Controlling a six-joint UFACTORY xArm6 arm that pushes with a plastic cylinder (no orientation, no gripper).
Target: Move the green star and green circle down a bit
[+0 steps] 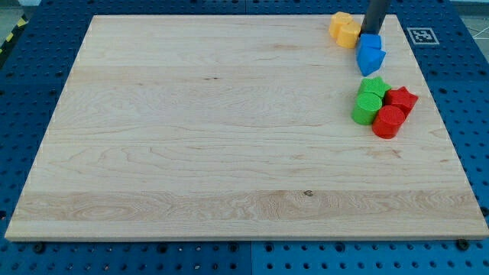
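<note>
While my tip (372,34) sits at the view's top right, just above the blue block (370,55) and beside the yellow block (345,29), it is on the wrong side of a stack of obstacles for a clean push. Its very end seems to touch or hide behind the blue block's top edge; I cannot tell which. I carry no hand, only a bare rod, so nothing is grasped or released.

Near the bench's (191,153) right edge lies the green star (374,88), with the green circle (366,108) touching it on the lower side. Against their right flank press the red star (401,99) and the red circle (388,121).

Driving straight down from here would, I judge, shove the blue block into the star and make the contact unpredictable. A better line is to skirt the blue block on the view's left and settle in the narrow gap between it and the star's top. Centred slightly left of the star, a short slow push downward should carry star and circle together. Drifting right risks dragging the red pair along
</note>
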